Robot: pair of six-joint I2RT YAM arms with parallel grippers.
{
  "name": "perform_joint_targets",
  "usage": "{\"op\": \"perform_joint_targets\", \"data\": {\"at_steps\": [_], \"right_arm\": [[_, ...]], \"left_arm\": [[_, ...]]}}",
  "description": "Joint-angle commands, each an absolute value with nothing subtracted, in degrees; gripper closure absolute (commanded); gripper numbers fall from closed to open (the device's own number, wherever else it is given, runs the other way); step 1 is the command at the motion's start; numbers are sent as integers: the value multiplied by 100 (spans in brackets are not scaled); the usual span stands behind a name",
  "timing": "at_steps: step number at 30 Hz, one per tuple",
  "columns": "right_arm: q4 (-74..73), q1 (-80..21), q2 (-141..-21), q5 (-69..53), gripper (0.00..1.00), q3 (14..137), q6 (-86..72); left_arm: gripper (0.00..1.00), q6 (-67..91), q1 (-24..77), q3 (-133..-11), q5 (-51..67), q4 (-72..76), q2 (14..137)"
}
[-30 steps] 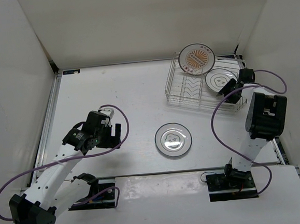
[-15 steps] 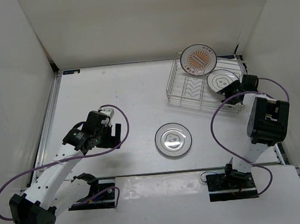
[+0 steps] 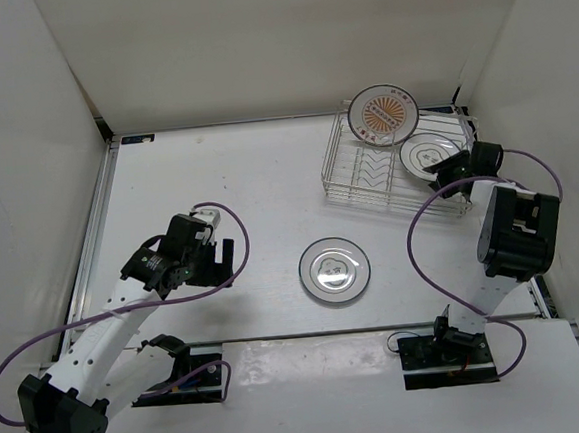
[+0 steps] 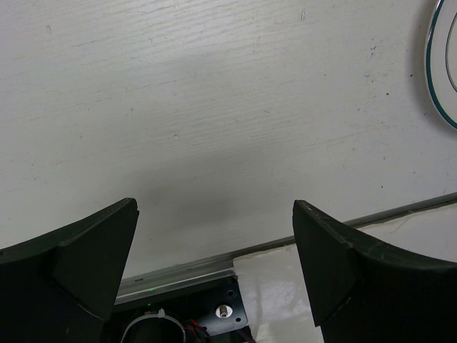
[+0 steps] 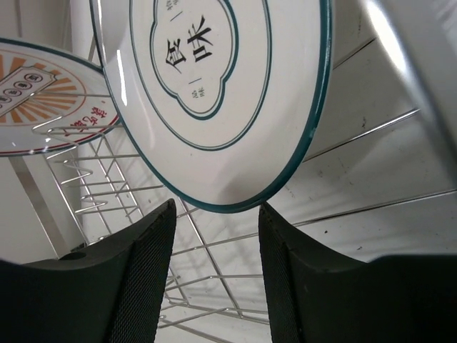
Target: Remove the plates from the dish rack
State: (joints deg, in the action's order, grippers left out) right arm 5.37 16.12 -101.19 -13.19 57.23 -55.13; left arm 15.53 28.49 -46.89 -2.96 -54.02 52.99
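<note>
The dish rack (image 3: 367, 175) stands at the back right with two plates in it: a sunburst plate (image 3: 383, 115) leaning at its far end and a teal-rimmed plate (image 3: 427, 153) beside it. A third plate (image 3: 334, 270) lies flat mid-table. My right gripper (image 3: 450, 171) is at the rack's right side. In the right wrist view, the teal-rimmed plate (image 5: 214, 93) hangs just above my right gripper (image 5: 216, 214), whose open fingers stand either side of its lower rim without touching it. The sunburst plate (image 5: 50, 100) shows behind. My left gripper (image 3: 225, 260) is open over bare table, holding nothing.
The rack wires (image 5: 214, 271) run under the right fingers. White walls enclose the table on three sides, the right wall close to the rack. In the left wrist view the flat plate's rim (image 4: 443, 71) shows at the far right, and the table's front rail (image 4: 186, 268) below.
The right wrist has shifted slightly back and up at the rack, its fingers a little closer together. The rack's plates nudged slightly right. The left arm has not moved.
</note>
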Motion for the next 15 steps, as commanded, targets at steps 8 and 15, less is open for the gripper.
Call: {"op": "perform_joint_targets", "data": {"at_steps": [8,15], "right_arm": [[1317,1591,-10424,-985,47,5608,-5757],[2344,1565,-10494,-572,52,5098,-6020]], "left_arm": [[0,1573,2857,-4808,-290,-5405,5300],[0,1556,2856,-4808,-281,-5414,5344]]}}
